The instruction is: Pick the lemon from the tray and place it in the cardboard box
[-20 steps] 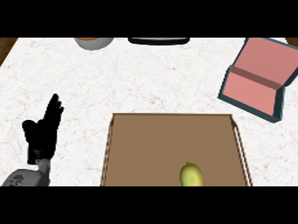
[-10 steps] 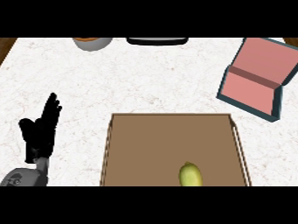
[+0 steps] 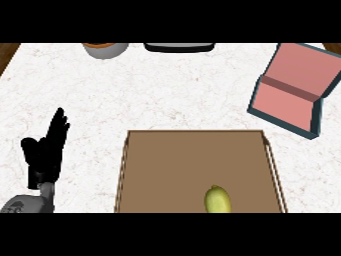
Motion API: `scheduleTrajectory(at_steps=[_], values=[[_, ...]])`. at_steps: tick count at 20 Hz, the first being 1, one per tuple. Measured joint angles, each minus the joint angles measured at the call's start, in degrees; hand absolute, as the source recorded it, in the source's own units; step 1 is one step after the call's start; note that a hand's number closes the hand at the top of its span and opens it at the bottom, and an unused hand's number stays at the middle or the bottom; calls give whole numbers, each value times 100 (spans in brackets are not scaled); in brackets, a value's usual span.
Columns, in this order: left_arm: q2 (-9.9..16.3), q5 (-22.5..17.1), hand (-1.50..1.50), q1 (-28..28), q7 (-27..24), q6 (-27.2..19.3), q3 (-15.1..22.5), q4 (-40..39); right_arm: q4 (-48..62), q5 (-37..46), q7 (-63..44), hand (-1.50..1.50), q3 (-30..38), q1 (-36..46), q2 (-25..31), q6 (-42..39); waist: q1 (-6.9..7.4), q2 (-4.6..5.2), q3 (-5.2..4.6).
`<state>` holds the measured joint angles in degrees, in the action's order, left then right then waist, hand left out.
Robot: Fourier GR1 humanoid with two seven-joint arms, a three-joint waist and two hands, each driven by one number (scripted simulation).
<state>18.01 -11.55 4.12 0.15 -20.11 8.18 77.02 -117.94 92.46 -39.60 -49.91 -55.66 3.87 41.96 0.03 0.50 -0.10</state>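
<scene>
A yellow-green lemon (image 3: 217, 199) lies on the brown tray (image 3: 165, 165), near the tray's front edge and right of its middle. The box (image 3: 298, 87), pink inside with dark teal walls and its lid flap raised, stands tilted at the back right of the white counter. My left hand (image 3: 46, 152) rests at the lower left, open with straight fingers pointing up, well left of the tray and touching nothing. My right hand does not show in the head view.
A bowl with an orange rim (image 3: 105, 49) and a dark flat object (image 3: 179, 47) sit at the counter's far edge. Dark wood floor shows past the counter's left and right corners.
</scene>
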Motion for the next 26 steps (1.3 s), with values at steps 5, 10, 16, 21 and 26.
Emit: scheduleTrajectory(at_steps=[5,10,16,21,26], values=[[-68,47,0,98,-54,28,-61,-171,102,245,-988,-150,-96,831,179,-532,-17,-14,2],[-47,39,0,162,30,133,-151,-192,382,120,-1643,-150,18,1655,146,-935,-5,-29,6],[-163,120,0,194,-71,163,-195,-336,612,12,-2030,-150,37,2376,133,-1282,-6,-36,7],[-253,245,0,86,-23,143,-171,-224,1018,-172,-2123,-150,267,2931,-209,-1379,-1,-46,10],[-311,326,0,47,-31,190,-239,-216,1480,-409,-2204,-150,425,3447,-307,-1379,-2,-48,10]])
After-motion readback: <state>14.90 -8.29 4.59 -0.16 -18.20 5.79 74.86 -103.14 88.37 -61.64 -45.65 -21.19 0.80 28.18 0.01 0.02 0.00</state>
